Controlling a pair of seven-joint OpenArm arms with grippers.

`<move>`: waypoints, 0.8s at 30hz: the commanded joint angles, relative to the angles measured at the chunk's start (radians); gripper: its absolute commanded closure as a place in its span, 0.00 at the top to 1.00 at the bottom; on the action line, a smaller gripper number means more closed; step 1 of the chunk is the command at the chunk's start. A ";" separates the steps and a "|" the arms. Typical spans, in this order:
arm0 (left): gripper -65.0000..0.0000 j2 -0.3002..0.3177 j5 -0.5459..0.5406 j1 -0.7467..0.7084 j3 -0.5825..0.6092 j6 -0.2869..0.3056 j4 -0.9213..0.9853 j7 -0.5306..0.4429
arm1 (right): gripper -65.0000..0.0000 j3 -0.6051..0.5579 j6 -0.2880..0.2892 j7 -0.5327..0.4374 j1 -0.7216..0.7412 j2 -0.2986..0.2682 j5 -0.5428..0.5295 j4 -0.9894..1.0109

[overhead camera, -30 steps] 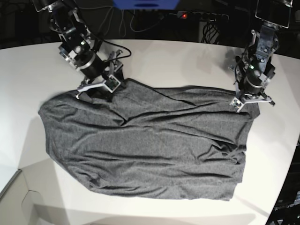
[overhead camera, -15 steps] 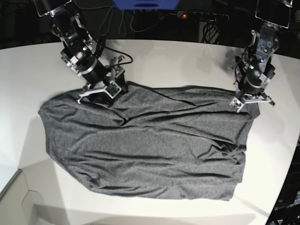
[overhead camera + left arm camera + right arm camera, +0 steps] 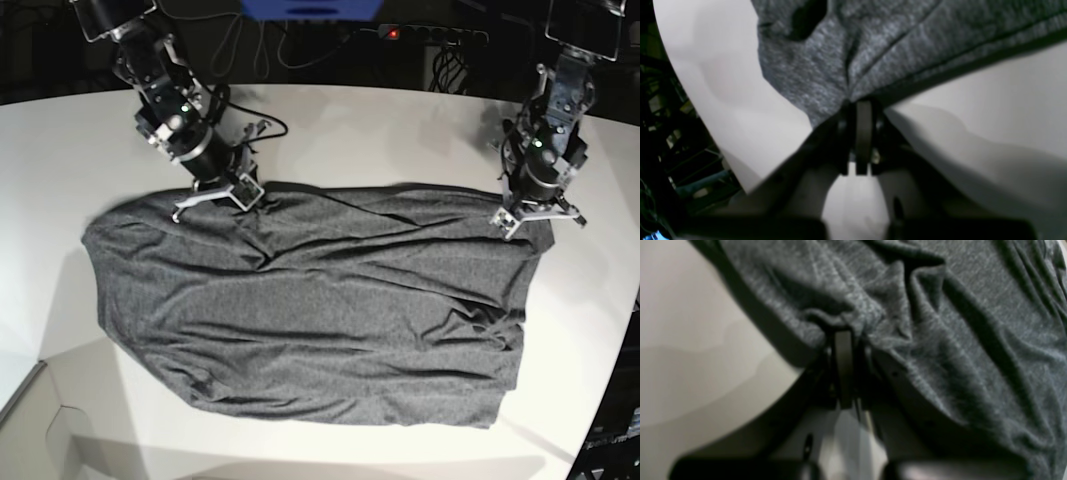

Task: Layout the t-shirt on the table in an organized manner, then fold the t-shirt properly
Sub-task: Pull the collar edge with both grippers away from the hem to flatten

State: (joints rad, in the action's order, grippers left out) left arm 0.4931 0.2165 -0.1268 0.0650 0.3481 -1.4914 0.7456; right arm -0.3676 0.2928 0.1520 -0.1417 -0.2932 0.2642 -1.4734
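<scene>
T-shirt (image 3: 310, 300) spread on desk (image 3: 60, 150).
Left gripper (image 3: 537, 216) and right gripper (image 3: 222, 193) each clenched on t-shirt's far edge.

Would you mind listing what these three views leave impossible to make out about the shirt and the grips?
- Base view: the fabric right under the left gripper's and right gripper's fingertips is too small to tell.
- Left wrist view: the t-shirt is cut off by the frame; fabric hides its pinched part.
- Right wrist view: blur and bunched folds hide which part of the shirt is pinched.
- All views: sleeves and collar cannot be picked out.
</scene>
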 commanded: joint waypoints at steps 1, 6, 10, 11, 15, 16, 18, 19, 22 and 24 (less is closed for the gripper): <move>0.00 0.014 -0.021 -0.015 -0.001 0.036 -0.008 0.030 | 0.00 0.006 0.001 0.031 -0.020 -0.030 0.013 -0.029; 0.00 0.037 -0.021 -0.020 -0.008 0.036 -0.088 0.032 | 0.00 0.028 0.001 0.031 -0.114 -0.056 0.013 -0.184; 0.00 0.043 -0.021 -0.044 -0.008 0.036 -0.130 0.032 | 0.00 0.074 0.003 0.031 -0.180 -0.053 0.013 -0.276; 0.00 0.043 -0.021 -0.049 -0.008 0.036 -0.134 0.032 | 0.00 0.078 0.003 0.031 -0.189 -0.053 0.013 -0.292; 0.00 0.045 -0.021 -0.072 -0.009 0.036 -0.170 0.035 | 0.00 0.086 0.003 0.031 -0.238 -0.059 0.013 -0.346; 0.00 0.048 -0.021 -0.081 -0.018 0.036 -0.182 0.033 | 0.00 0.100 0.004 0.031 -0.253 -0.059 0.013 -0.356; 0.00 0.060 -0.021 -0.107 -0.043 0.036 -0.208 0.033 | 0.00 0.120 0.004 0.031 -0.284 -0.059 0.013 -0.376; 0.00 0.063 -0.021 -0.116 -0.050 0.036 -0.219 0.033 | 0.00 0.121 0.004 0.031 -0.293 -0.059 0.013 -0.381; 0.00 0.065 -0.021 -0.124 -0.064 0.036 -0.236 0.033 | 0.00 0.121 0.004 0.031 -0.313 -0.061 0.013 -0.384; 0.00 0.082 -0.019 -0.132 -0.064 0.038 -0.243 0.033 | 0.00 0.121 0.004 0.031 -0.332 -0.061 0.013 -0.385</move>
State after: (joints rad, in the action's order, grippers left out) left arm 0.5529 0.1856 -0.2604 0.0116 0.3939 -1.7187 0.7792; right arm -0.2497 0.3000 0.2062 -0.4686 -0.3470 0.2810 -1.8393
